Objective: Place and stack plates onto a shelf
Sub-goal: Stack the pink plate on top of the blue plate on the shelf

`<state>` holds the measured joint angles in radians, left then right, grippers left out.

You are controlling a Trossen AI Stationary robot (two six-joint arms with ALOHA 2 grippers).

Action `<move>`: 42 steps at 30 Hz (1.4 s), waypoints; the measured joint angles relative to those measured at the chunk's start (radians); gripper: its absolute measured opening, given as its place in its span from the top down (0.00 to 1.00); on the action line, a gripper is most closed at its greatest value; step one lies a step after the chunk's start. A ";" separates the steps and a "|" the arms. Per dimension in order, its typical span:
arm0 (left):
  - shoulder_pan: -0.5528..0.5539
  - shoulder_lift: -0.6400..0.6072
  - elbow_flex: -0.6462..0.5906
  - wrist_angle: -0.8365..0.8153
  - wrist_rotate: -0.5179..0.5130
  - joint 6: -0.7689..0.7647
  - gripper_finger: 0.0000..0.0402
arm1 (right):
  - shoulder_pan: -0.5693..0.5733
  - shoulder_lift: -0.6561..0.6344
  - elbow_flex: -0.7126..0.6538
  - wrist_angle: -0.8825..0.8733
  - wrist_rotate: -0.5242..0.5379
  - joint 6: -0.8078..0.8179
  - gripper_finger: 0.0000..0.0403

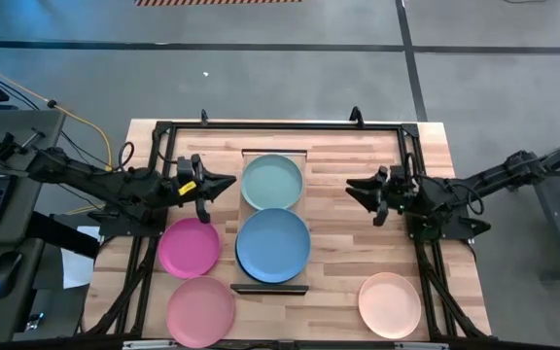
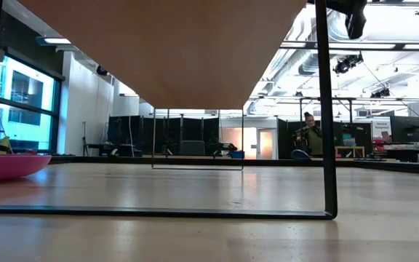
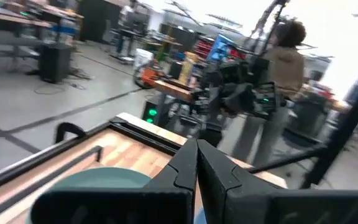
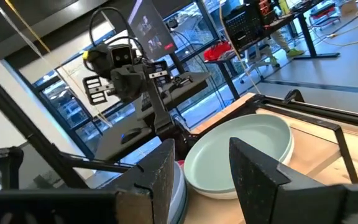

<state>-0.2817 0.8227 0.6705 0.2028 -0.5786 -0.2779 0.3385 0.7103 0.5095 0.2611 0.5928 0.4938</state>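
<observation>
The shelf (image 1: 301, 206) is a raised light-wood board in the table's middle. A mint plate (image 1: 271, 181) lies on its far half and a blue plate (image 1: 273, 244) on its near half. A magenta plate (image 1: 189, 247) and a pink plate (image 1: 200, 310) lie on the table to the near left, and a peach plate (image 1: 390, 304) to the near right. My left gripper (image 1: 229, 181) is shut and empty, just left of the mint plate (image 3: 92, 186). My right gripper (image 1: 352, 188) is open and empty, right of the mint plate (image 4: 241, 152).
A dark metal frame (image 1: 163, 131) runs round the tabletop. In the low view the shelf's underside (image 2: 166, 44) stands above the table on a thin dark leg (image 2: 328, 109), with the magenta plate (image 2: 6, 166) at the left. A person (image 2: 310, 135) sits far behind.
</observation>
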 joint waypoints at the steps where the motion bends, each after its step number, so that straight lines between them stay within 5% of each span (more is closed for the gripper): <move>1: 0.000 0.000 0.000 0.000 -0.025 0.000 0.98 | -0.004 0.001 0.000 -0.001 0.001 0.002 0.67; 4: 0.010 -0.005 0.032 -0.061 -0.113 0.002 0.94 | -0.015 0.006 0.000 0.000 0.003 0.019 0.67; 8: 0.101 -0.005 0.187 -0.408 -0.115 -0.049 0.84 | -0.037 0.017 0.001 0.000 0.006 0.059 0.67; 13: 0.303 0.019 0.360 -0.952 0.077 -0.194 0.70 | -0.061 0.030 0.001 -0.006 0.005 0.072 0.67; 19: 0.460 0.030 0.300 -1.360 0.480 -0.384 0.59 | -0.085 0.031 0.001 -0.018 -0.029 0.085 0.67; 24: 0.419 0.045 0.158 -1.349 0.626 -0.392 0.57 | -0.097 0.031 0.001 -0.045 -0.067 0.093 0.67; 33: 0.355 0.155 -0.014 -1.233 0.630 -0.331 0.56 | -0.097 0.031 0.001 -0.064 -0.097 0.093 0.67; 42: 0.350 0.276 -0.052 -1.120 0.618 -0.197 0.56 | -0.097 0.031 0.001 -0.087 -0.099 0.119 0.67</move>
<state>0.0681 1.0990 0.6182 -0.9174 0.0391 -0.4754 0.2417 0.7410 0.5102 0.1741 0.4938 0.6132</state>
